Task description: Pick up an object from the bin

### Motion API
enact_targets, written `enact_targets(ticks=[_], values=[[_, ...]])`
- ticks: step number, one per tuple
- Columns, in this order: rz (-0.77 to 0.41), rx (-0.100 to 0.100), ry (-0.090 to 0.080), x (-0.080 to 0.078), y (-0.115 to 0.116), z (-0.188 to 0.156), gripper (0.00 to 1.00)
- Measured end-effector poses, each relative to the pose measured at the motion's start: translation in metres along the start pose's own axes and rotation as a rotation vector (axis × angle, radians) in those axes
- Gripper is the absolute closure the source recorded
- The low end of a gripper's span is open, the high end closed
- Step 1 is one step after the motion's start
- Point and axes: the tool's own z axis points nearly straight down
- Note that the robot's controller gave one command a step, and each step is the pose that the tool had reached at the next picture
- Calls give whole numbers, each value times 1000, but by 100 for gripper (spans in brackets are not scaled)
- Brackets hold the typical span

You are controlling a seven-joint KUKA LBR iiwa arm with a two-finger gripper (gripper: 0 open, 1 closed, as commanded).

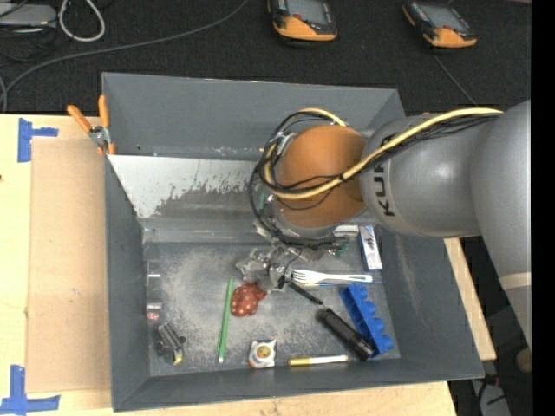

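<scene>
Camera view: one grey metal bin (pixel 121 232). Contents on its floor:
- red knobbly piece (pixel 247 300) near the centre
- green stick (pixel 224 323) to its left
- white plastic fork (pixel 334 277)
- blue studded block (pixel 368 319)
- black marker (pixel 345 334)
- small tape measure (pixel 262 352)

The gripper (pixel 270 267) hung just above the red knobbly piece, beside the fork's tines; whether it was released or clenched could not be told. The arm (pixel 451 180) bore the letters "KU".

Silver-grey arm (pixel 451 180), black lettering (pixel 382 194), orange wrist cover (pixel 314 168), looped yellow cable (pixel 434 120)
</scene>
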Motion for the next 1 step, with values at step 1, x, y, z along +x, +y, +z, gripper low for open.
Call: enact_targets(ticks=[1], values=[[2,-2,1,0,1,-9,100]])
